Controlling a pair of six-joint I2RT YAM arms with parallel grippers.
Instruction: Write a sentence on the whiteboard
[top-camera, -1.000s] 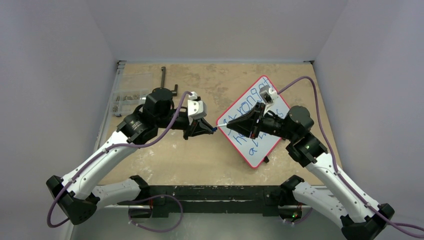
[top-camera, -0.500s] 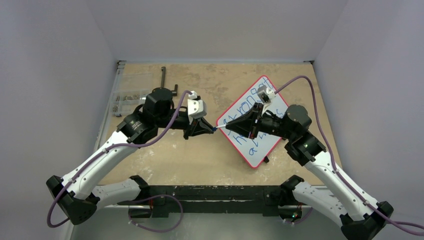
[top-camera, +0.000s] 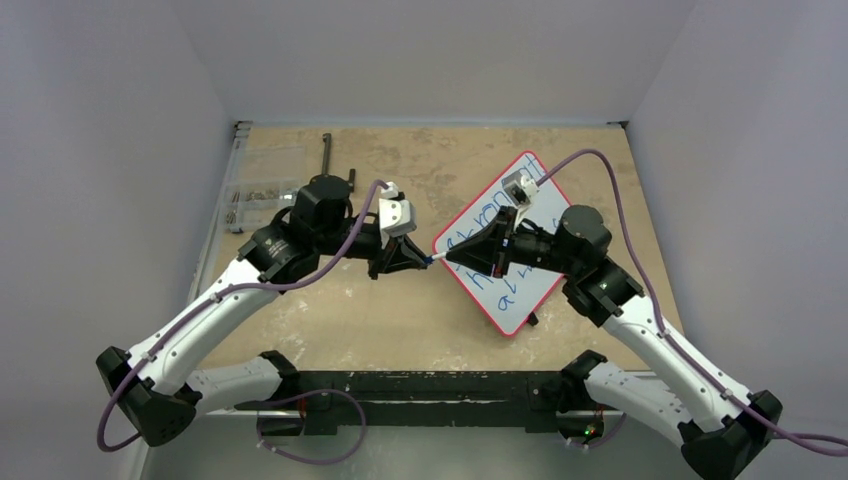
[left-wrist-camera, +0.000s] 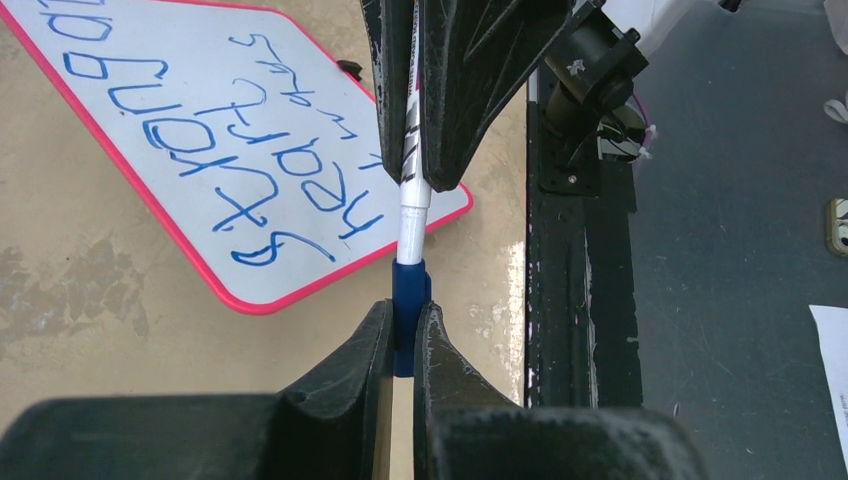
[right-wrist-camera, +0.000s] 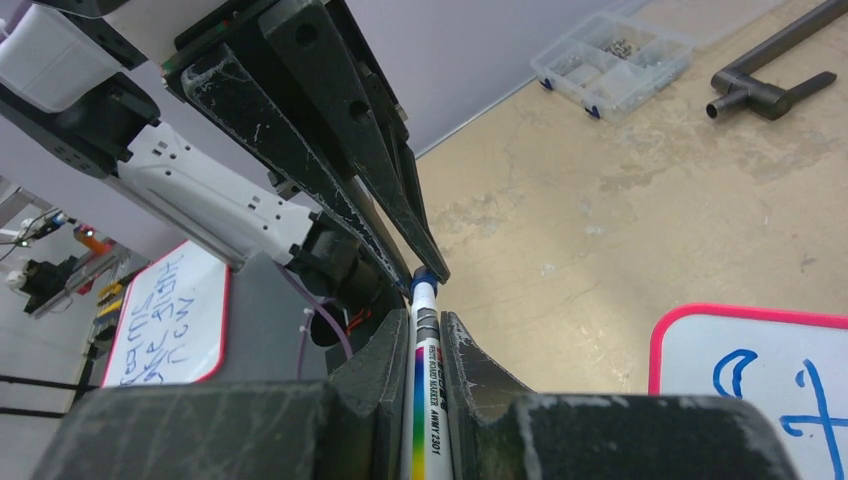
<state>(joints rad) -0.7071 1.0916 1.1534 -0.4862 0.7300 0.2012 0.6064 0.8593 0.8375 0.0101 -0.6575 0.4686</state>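
Reaching inward above the counter (top-camera: 400, 325), both arms meet tip to tip: left tool (left-wrist-camera: 402, 318) clenching a blue cap (left-wrist-camera: 410, 285), right tool (right-wrist-camera: 428, 320) clenching the marker (right-wrist-camera: 428, 400).

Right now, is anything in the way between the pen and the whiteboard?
Yes. The blue cap covers the marker tip, pinched in the shut left gripper, while the right gripper clamps the barrel. Nothing else visible lies between the marker and the whiteboard.
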